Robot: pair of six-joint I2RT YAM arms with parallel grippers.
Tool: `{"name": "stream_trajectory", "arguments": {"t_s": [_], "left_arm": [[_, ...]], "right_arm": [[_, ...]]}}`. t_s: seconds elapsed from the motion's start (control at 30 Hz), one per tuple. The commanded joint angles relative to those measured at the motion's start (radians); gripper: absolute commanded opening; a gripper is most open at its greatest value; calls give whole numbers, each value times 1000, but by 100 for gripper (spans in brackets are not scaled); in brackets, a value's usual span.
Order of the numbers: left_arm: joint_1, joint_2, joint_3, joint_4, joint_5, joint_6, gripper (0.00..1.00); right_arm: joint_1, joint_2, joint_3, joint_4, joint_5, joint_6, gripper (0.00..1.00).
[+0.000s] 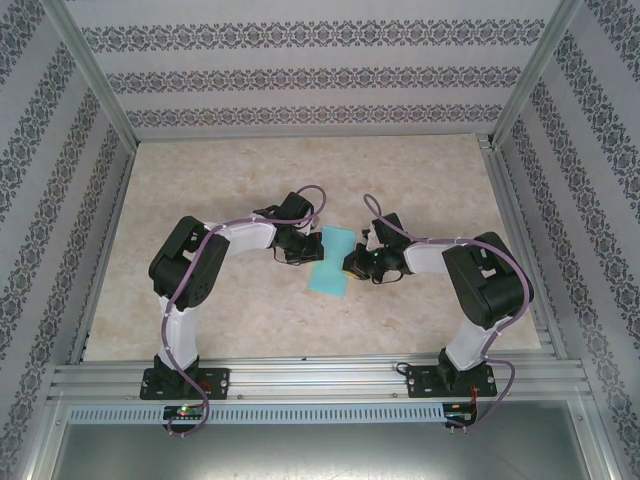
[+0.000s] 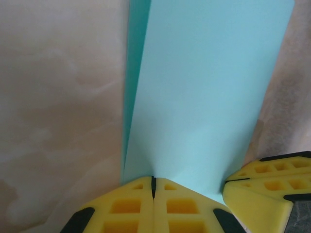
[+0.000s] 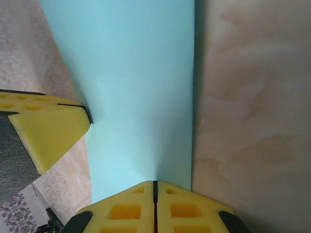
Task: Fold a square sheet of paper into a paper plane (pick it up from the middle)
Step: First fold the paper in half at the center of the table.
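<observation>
Thin turquoise sheet of paper (image 1: 330, 262), plain, folded double, left pincer (image 2: 153, 181) clenched on one edge, right pincer (image 3: 155, 183) clenched on the opposite edge, beige marbled desk (image 1: 200, 200) beneath.

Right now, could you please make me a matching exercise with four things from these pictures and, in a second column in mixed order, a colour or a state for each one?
Column one
1. left gripper
2. right gripper
3. sheet of paper
4. table

Column two
A. beige, marbled
B. shut on the paper's right side in the top view
C. turquoise, folded into layers
D. shut on the paper's left side in the top view

Pairs: 1-D, 2-B, 3-C, 4-A
</observation>
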Motion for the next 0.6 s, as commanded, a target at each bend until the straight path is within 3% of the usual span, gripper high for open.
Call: {"name": "stream_trajectory", "arguments": {"t_s": [0.0,0.27,0.57], "left_arm": [[-14,33,-4,-89,-12,28,0],[-14,30,-7,-82,-5,22,0],[-14,28,-4,-73,11,21,0]], "right_arm": [[2,-12,-29,15,22,4,7],[53,-175,-33,-22,6,10,9],[112,-109,-126,89,19,64,10]]}}
